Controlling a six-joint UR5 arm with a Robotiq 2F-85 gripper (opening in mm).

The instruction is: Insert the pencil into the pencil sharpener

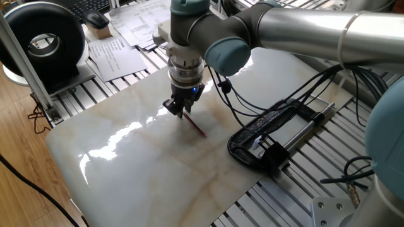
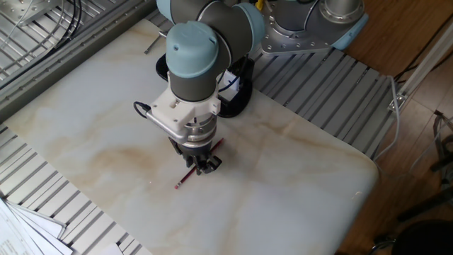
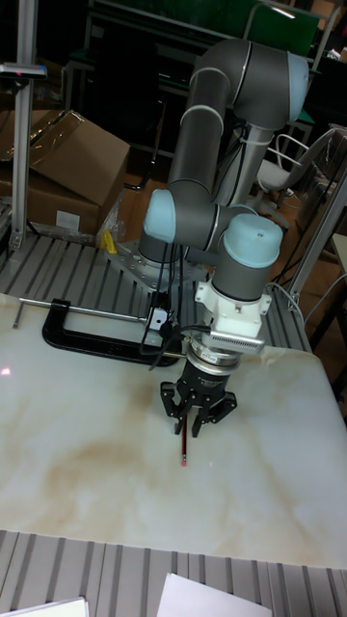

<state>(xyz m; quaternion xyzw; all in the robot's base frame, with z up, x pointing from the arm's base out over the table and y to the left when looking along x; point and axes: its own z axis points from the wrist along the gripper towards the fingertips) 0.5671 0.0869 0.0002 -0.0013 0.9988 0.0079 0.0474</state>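
On the counter [image 1: 126, 157], mid-slab: the pencil [image 1: 196, 127] lies flat, well apart from the pencil sharpener [image 1: 273, 151] by the C-clamp [image 1: 252, 132].
Fingers [image 3: 179, 409]: spread around the pencil's middle, low over it.
Progress: pickup stage; lifting, carrying and inserting all remain.

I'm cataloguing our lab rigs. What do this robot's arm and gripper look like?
The arm is made of thick silver-grey tubes with pale blue-grey caps at the joints. Black cables hang loosely beside it. A white block sits at the wrist, then a ringed metal collar. The gripper is small and black with short fingers; a blue light glows on it in one fixed view.
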